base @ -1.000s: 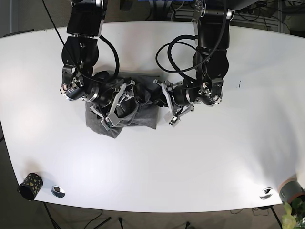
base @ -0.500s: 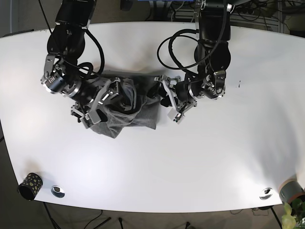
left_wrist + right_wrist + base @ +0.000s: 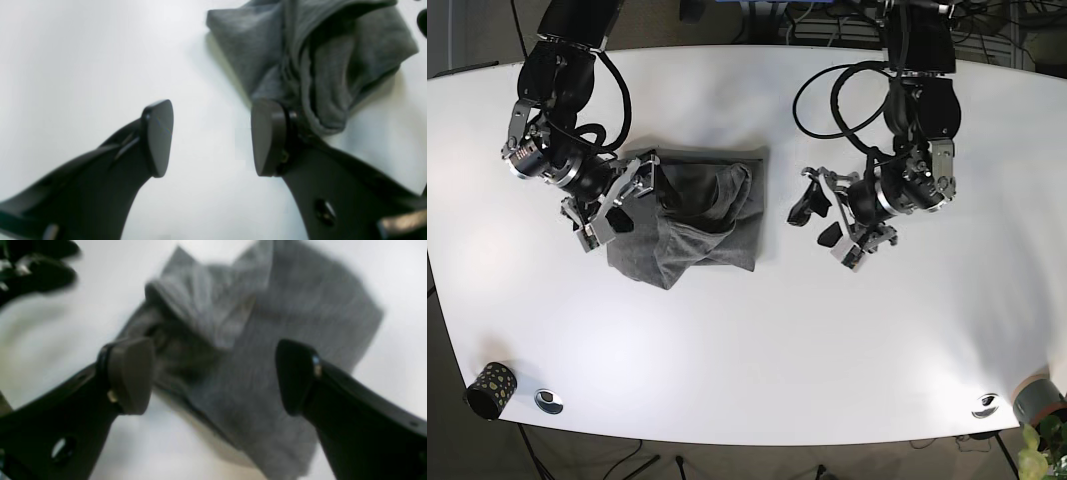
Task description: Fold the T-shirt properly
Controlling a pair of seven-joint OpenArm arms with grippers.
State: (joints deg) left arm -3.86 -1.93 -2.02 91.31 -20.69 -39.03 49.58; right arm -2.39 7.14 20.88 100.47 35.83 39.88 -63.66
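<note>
I am working in what looks like a robotics lab. Two black arms [image 3: 907, 110] stand at the far edge of a big white table [image 3: 747, 340], loose cables [image 3: 827, 25] trail behind it, and metal stand legs [image 3: 642, 462] show beneath its front edge.

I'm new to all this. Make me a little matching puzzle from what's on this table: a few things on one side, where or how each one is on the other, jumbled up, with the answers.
Things
1. T-shirt
2. left gripper
3. right gripper
4. patterned cup

Places or states
A. open, at the shirt's left edge in the base view
B. standing at the table's near left corner
C. rumpled grey heap, loosely bunched
D. open over bare table, apart from the shirt

Pairs: 1-C, 2-D, 3-A, 4-B
</note>
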